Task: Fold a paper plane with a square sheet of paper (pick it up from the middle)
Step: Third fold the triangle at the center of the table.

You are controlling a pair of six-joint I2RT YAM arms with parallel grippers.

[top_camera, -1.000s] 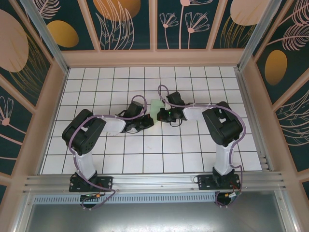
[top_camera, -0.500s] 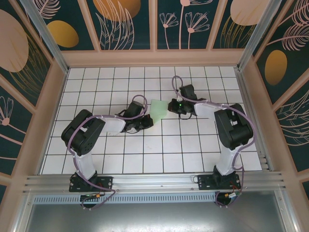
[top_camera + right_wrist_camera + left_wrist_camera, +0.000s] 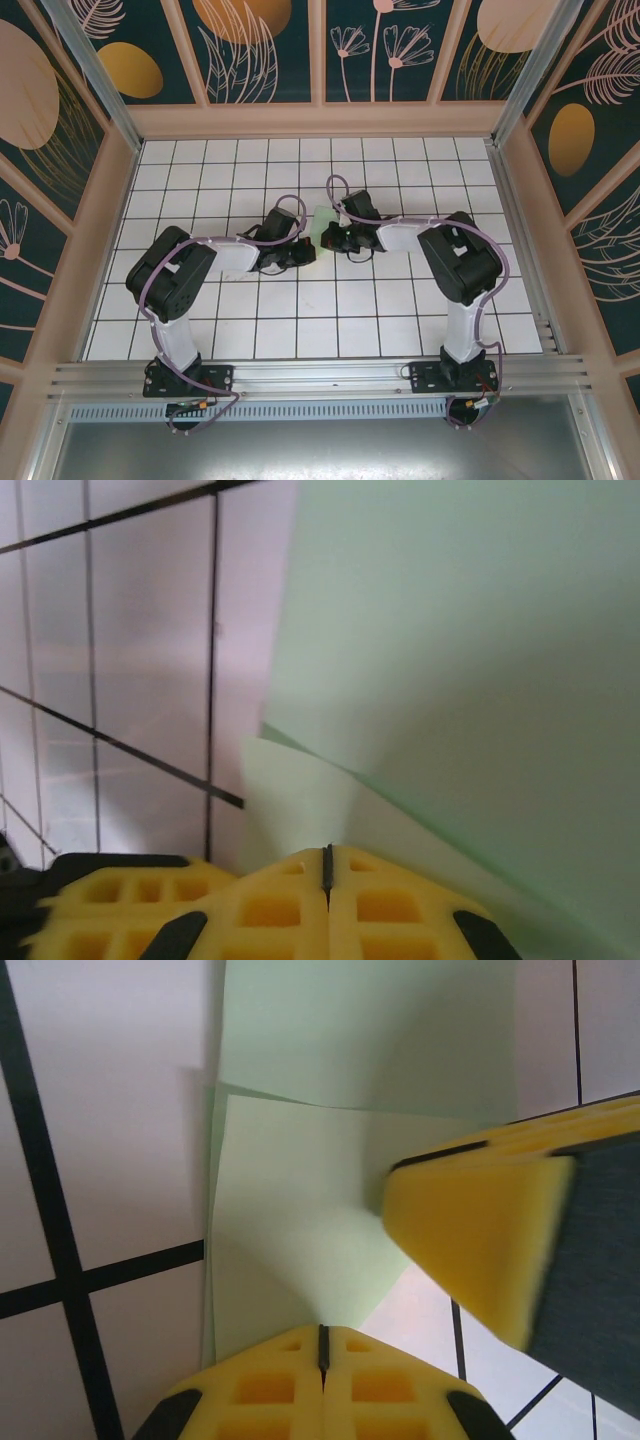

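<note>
The square sheet of paper [image 3: 322, 214], pale mint green, lies on the white grid tiles mid-table, folded over itself in layers. In the left wrist view a folded flap [image 3: 300, 1200] runs down to my left gripper [image 3: 322, 1332], whose yellow jaws are shut with their tips resting on the paper. A finger of the right gripper [image 3: 470, 1240] comes in from the right over the same flap. My right gripper [image 3: 327, 852] is shut too, its tips against a raised fold of the paper [image 3: 480, 660]. From above, the left gripper [image 3: 308, 253] and the right gripper [image 3: 326, 238] meet at the sheet, covering most of it.
The tiled floor [image 3: 300, 320] is walled by wooden frames with dark patterned panels [image 3: 260, 50]. An aluminium rail [image 3: 320, 375] carrying both arm bases runs along the near edge. Both forearms and their purple cables [image 3: 340, 195] crowd the middle of the table.
The right gripper swung out to the right holding the paper half a second ago, then came back left with it. The left gripper stayed put.
</note>
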